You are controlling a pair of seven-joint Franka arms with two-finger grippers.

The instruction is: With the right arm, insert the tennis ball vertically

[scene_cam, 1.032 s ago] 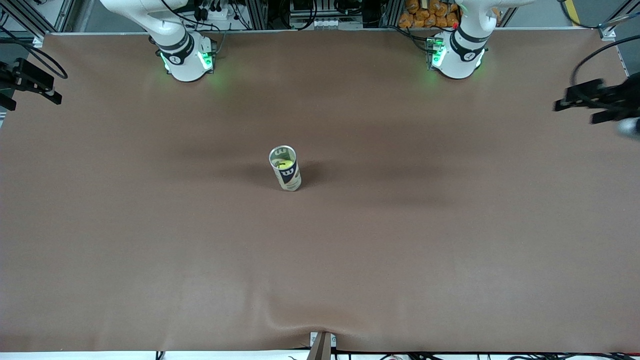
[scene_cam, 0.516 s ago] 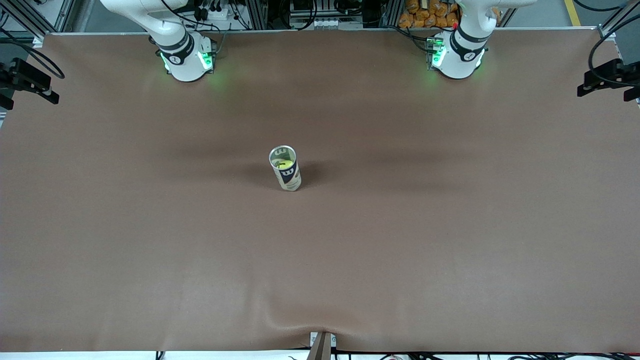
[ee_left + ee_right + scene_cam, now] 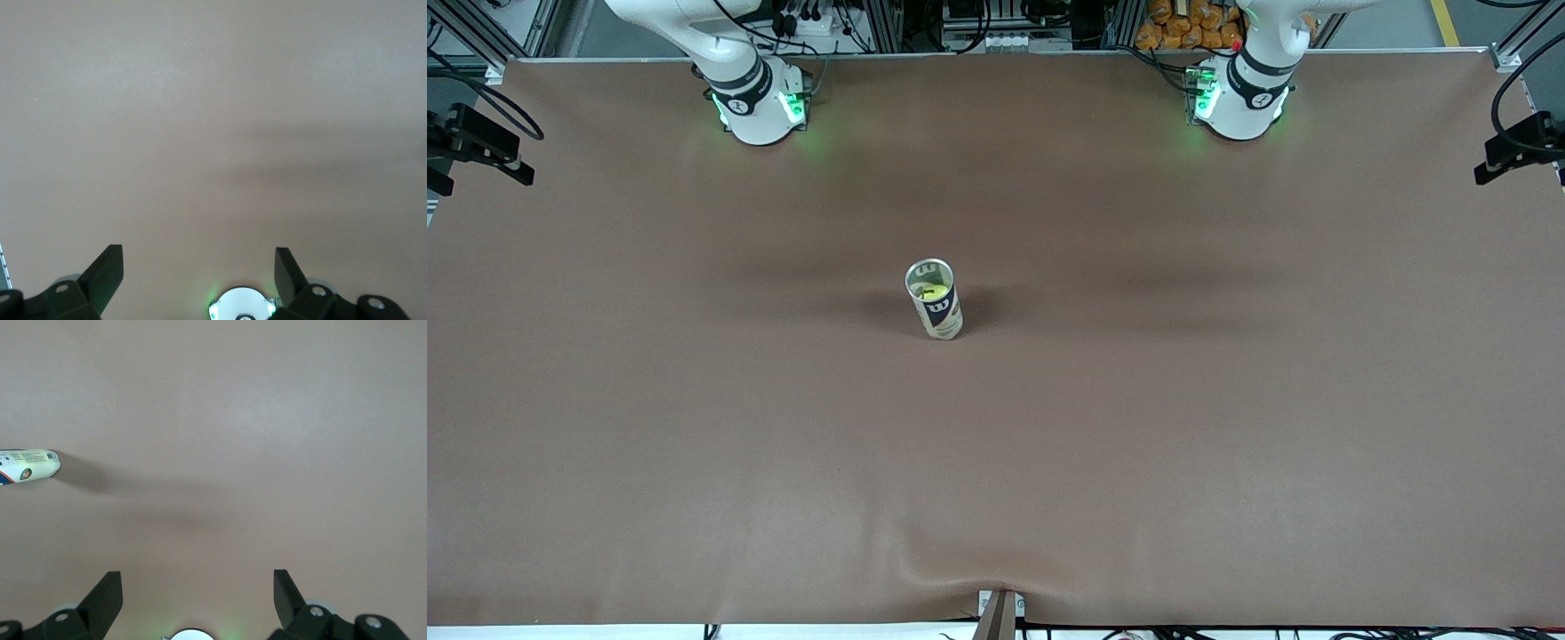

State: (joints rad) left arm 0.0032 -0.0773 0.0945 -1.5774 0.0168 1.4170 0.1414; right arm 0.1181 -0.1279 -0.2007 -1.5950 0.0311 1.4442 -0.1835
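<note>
A tennis ball can [image 3: 935,300] stands upright in the middle of the table with its top open. A yellow tennis ball [image 3: 934,292] sits inside it. My right gripper [image 3: 198,581] is open and empty, high over the right arm's end of the table, well away from the can. Its black hand shows at the edge of the front view [image 3: 482,147]. The can's lower part also shows in the right wrist view [image 3: 28,467]. My left gripper [image 3: 199,257] is open and empty, high over the left arm's end of the table [image 3: 1519,151].
The brown table cover [image 3: 1138,427] is bare around the can. The right arm's base [image 3: 758,105] and the left arm's base [image 3: 1240,100] stand along the edge farthest from the front camera. A small bracket [image 3: 1000,613] sits at the nearest edge.
The left arm's hand has drawn back toward its end of the table and steadied. The right arm, the can and the ball have not moved.
</note>
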